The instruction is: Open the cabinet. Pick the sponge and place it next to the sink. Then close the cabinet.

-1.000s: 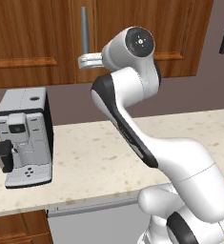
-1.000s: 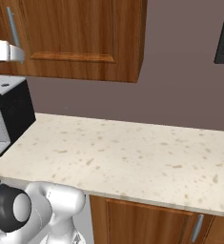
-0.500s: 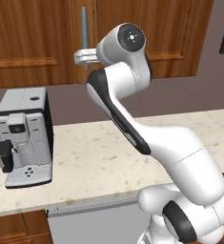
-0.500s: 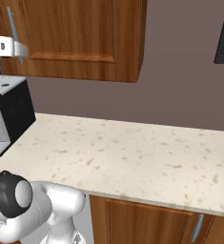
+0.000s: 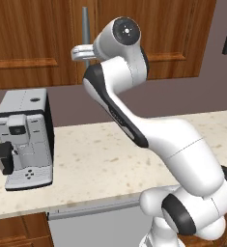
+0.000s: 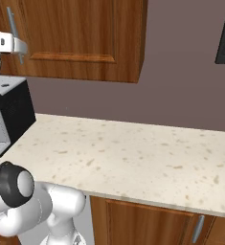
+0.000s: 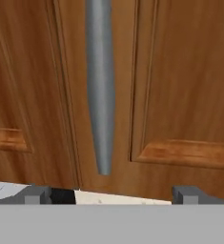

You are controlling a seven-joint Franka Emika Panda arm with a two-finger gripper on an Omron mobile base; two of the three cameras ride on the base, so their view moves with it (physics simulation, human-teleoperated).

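Right now I see the gripper (image 7: 111,194) spread as wide as it goes, nothing between its fingers, pointed straight at the cabinet (image 7: 180,86). In the hand view the two dark fingertips (image 7: 37,195) poke up at the bottom left and bottom right of the frame, and the long silver handle (image 7: 100,90) runs down the middle of the frame between them, ending just above the lower edge of the door. I cannot tell whether the tips touch the wood or the bar; they look just short of it. In the left base view the hand (image 5: 83,51) sits at the upper middle of the frame, level with the lower end of the handle (image 5: 85,25), which rises behind it against the closed reddish-brown door (image 5: 33,38). In the right base view the same hand (image 6: 11,44) shows at the upper left edge, right at the handle (image 6: 11,21). The cabinet door is shut, so I cannot see the sponge. Below, a grey and black coffee machine (image 5: 24,137) stands on the speckled bench (image 5: 100,159) at the left of the left base view, well apart from the gripper.
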